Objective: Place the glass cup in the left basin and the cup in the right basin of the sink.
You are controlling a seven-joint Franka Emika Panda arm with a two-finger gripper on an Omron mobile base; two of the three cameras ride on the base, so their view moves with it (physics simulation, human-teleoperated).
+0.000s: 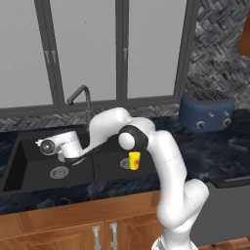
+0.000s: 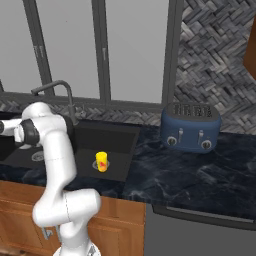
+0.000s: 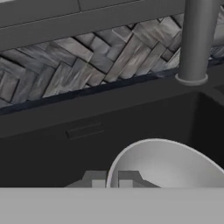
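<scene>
Hand view: tool (image 3: 112, 180) nearly closed on the glass cup's (image 3: 170, 164) rim, over the left basin (image 1: 29, 163).
The yellow cup (image 1: 134, 159) stands upright in the right basin (image 1: 110, 166), at 3 o'clock from the tool.

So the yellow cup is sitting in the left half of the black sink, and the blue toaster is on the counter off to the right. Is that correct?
Not quite. The yellow cup stands in the right basin of the sink, near its drain, not the left one; the left base view shows it past the centre divider. The blue toaster is indeed on the counter to the right.
</scene>
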